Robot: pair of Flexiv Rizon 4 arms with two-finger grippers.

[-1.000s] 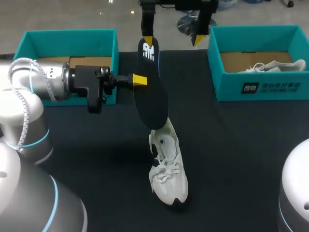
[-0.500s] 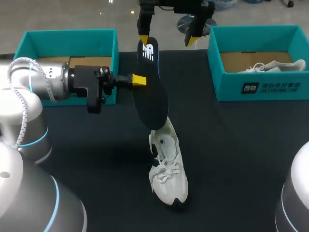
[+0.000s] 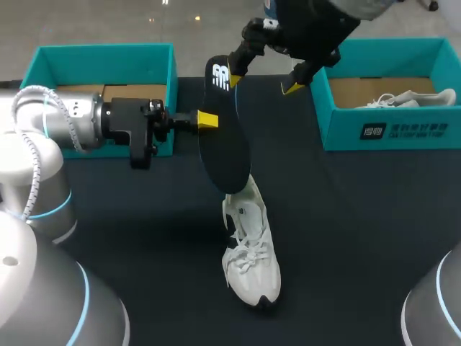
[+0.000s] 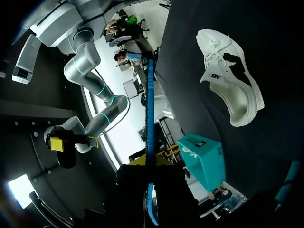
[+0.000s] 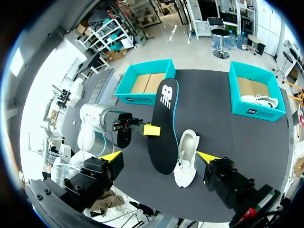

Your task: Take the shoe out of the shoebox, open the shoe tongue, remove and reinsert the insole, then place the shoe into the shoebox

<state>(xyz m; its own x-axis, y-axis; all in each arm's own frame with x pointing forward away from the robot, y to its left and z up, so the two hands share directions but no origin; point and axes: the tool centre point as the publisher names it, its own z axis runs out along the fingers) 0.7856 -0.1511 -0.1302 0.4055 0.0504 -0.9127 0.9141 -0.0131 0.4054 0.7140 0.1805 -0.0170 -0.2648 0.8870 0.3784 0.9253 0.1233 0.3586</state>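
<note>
The left gripper (image 3: 208, 120) is clamped on one long edge of the black insole (image 3: 227, 137). It holds the insole up over the dark worktop (image 3: 360, 216), tilted, with the heel end highest. In the left wrist view the insole shows edge-on as a thin blue line running out from between the yellow tips.

The insole's lower end hangs over the heel opening of the white shoe (image 3: 248, 252), which rests mid-worktop with its toe towards the robot and its laces loose. Whether the insole touches the shoe there cannot be told.

The right gripper (image 3: 265, 78) hangs above the insole's upper end with its fingers spread wide and nothing between them. One finger is just beside the insole's top edge, the other well out to the side.

Behind the left arm stands a teal shoebox (image 3: 43, 72), open, with a cardboard floor showing. A matching box (image 3: 403, 130) stands at the far right and holds a second white shoe (image 3: 410, 99). The left box is close to the held insole.

The insole carries a white logo near its heel end. The right box has dark print on its front wall. The shoe's side shows a small dark mark in the left wrist view.
</note>
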